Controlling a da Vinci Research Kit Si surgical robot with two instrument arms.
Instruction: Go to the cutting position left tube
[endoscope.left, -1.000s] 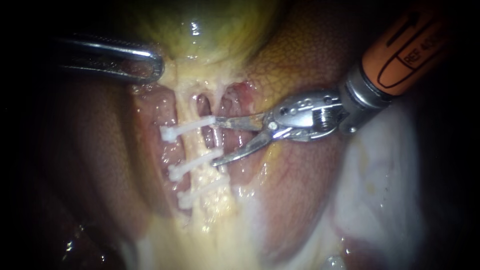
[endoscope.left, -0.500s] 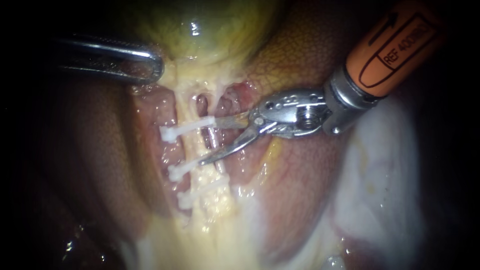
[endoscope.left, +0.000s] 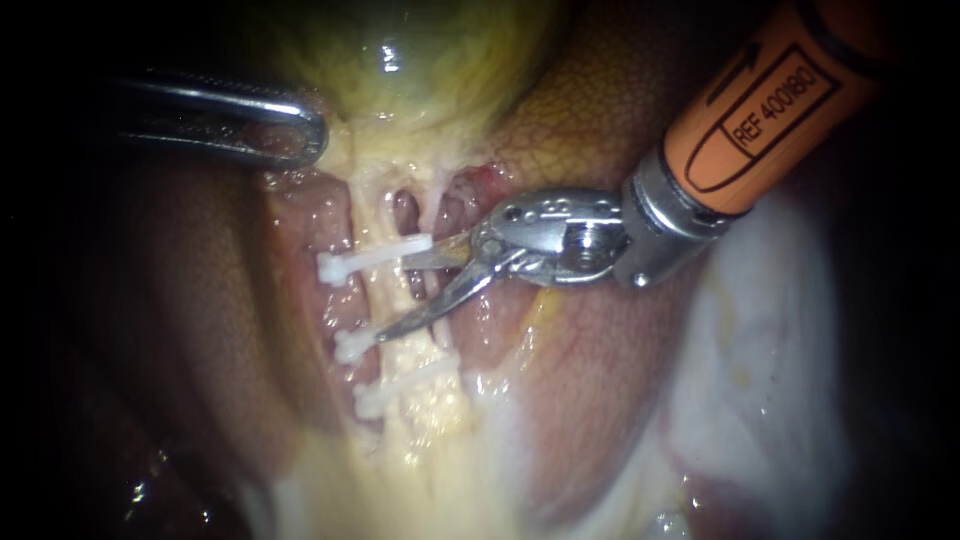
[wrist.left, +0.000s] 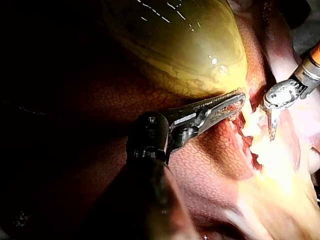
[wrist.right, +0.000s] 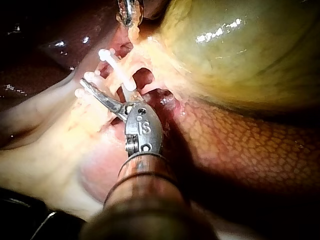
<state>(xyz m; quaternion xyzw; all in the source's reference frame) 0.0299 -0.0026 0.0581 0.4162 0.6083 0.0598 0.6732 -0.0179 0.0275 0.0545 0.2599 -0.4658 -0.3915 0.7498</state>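
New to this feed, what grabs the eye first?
The right instrument, orange-sleeved, enters from upper right with its blades open at a pale tube crossed by three white clips. Above sits the shiny yellow-green gallbladder, with the left instrument shut on pale tissue just under it.

printed label (endoscope.left: 750, 115) (boxed, with an arrow) on right instrument's (endoscope.left: 392, 301) orange shaft

Shiny metal right instrument (endoscope.left: 392, 300), white plastic clips (endoscope.left: 375, 256), glossy gallbladder (endoscope.left: 400, 60)
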